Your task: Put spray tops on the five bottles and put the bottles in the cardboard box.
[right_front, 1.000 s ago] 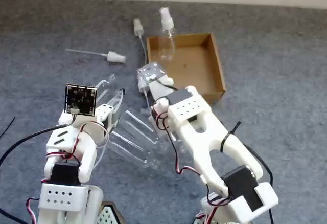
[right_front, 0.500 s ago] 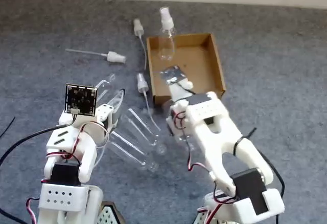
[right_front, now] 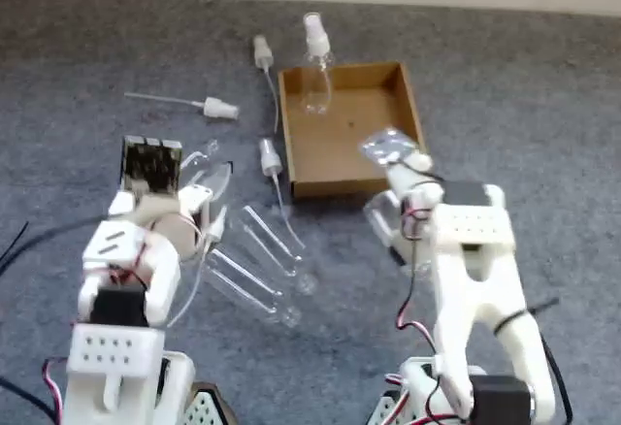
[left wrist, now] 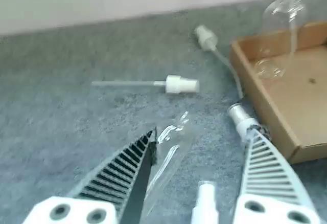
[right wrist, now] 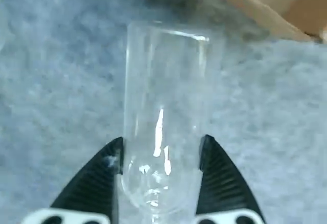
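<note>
My right gripper (right wrist: 161, 150) is shut on a clear bottle (right wrist: 163, 81) without a top, just off the near right corner of the cardboard box (right_front: 408, 119). In the high view this bottle (right_front: 380, 216) hangs under the right gripper (right_front: 396, 231). One bottle with a spray top (right_front: 315, 66) leans inside the box's far left corner. My left gripper (left wrist: 202, 142) is open over a lying clear bottle (left wrist: 168, 150) and a loose spray top (left wrist: 204, 203). Several more clear bottles (right_front: 262, 260) lie between the arms.
Three loose spray tops with long tubes lie left of the box: one (right_front: 260, 51) at the far corner, one (right_front: 218, 108) farther left, one (right_front: 270, 158) beside the box's near left corner. Grey carpet covers the whole table (right_front: 524, 85).
My right arm has swung to the right with the clear bottle, away from the pile and past the box's front. My left arm has shifted slightly and tilted down.
</note>
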Robot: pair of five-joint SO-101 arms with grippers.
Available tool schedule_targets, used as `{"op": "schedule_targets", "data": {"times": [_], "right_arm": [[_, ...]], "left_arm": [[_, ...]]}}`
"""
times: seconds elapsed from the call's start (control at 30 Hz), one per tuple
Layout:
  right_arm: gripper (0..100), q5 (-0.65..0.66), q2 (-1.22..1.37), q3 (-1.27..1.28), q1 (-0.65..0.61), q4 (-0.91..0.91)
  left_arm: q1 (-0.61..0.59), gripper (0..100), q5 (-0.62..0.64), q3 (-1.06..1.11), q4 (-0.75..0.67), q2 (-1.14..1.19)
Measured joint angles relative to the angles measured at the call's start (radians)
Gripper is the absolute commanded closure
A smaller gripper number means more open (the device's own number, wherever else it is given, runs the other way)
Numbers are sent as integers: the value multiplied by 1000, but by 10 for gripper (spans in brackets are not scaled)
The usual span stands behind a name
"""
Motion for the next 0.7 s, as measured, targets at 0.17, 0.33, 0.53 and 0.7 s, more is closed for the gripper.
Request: {"op": "schedule_targets", "data": {"times": [0.17, 0.33, 0.53, 0.7], "right_arm": [[993, 103, 29, -28, 206, -6], [994, 2, 235, -206, 365, -9], [993, -187, 557, -485, 519, -9], [992, -321, 761, -681, 566, -9]], "left_arm": [[-35, 752, 0, -252, 180, 310], [-51, 752, -5, -485, 351, 623], [-112, 752, -97, -654, 382, 875], [-158, 752, -104, -870, 382, 1057]]}}
